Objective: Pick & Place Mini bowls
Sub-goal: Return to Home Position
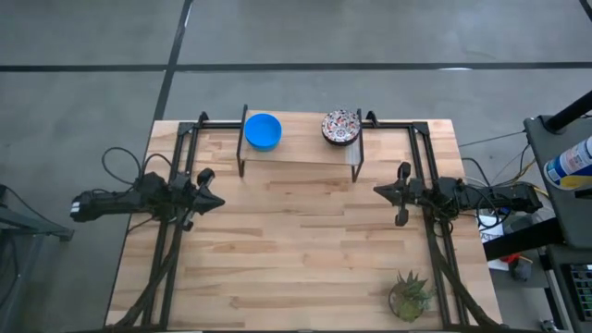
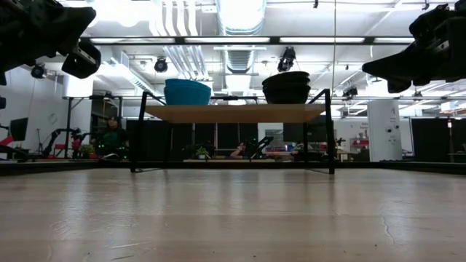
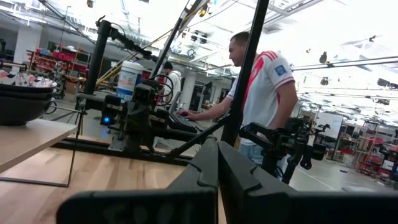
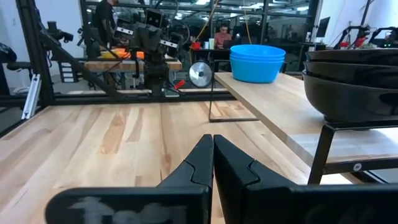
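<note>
The blue mini bowls [image 1: 263,131] stand nested in a stack on a raised wooden shelf [image 1: 298,151] at the table's far side; the blue stack [image 4: 257,61] also shows in the right wrist view. The floral bowls [image 1: 340,127] are stacked on the shelf's right end, dark-sided in the low view [image 2: 286,87]. My left gripper [image 1: 218,202] hovers shut over the table's left side. My right gripper [image 1: 377,191] hovers shut over the right side. Both are clear of the shelf and above the tabletop.
A small potted green plant [image 1: 411,296] stands at the table's near right corner. The shelf rests on thin black metal legs [image 2: 134,135] with open space beneath. A person in a white-and-red shirt [image 3: 264,81] stands beyond the table's right side. Bare wood [image 1: 296,240] lies between the arms.
</note>
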Action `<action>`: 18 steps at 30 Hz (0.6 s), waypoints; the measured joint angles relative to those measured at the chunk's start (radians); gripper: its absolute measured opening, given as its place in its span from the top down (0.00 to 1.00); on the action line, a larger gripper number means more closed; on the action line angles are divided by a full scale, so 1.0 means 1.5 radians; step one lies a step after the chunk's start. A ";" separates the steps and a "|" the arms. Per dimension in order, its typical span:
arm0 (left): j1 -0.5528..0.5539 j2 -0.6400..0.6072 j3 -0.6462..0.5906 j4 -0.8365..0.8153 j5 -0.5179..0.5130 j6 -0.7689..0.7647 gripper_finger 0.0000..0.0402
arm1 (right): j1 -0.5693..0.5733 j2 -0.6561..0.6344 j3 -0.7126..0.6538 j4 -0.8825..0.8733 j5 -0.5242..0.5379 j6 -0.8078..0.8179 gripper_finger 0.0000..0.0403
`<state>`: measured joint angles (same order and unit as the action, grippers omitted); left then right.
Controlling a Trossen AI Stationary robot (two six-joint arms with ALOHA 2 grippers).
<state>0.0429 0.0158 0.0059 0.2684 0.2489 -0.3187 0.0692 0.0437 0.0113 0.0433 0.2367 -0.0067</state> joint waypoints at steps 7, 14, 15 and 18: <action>0.000 0.000 0.000 0.000 0.000 0.000 1.00 | 0.000 0.000 0.000 0.000 0.000 0.000 0.98; 0.000 0.000 0.000 0.000 0.000 0.000 1.00 | 0.000 0.000 0.000 0.000 0.000 0.005 0.98; 0.000 0.000 0.000 0.000 0.000 0.000 1.00 | 0.000 0.000 0.000 0.000 0.000 0.001 0.98; 0.000 0.000 0.000 0.000 0.000 0.000 1.00 | 0.000 0.000 0.000 0.000 0.000 0.002 0.98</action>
<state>0.0429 0.0155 0.0055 0.2684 0.2489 -0.3184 0.0692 0.0437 0.0113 0.0433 0.2371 -0.0030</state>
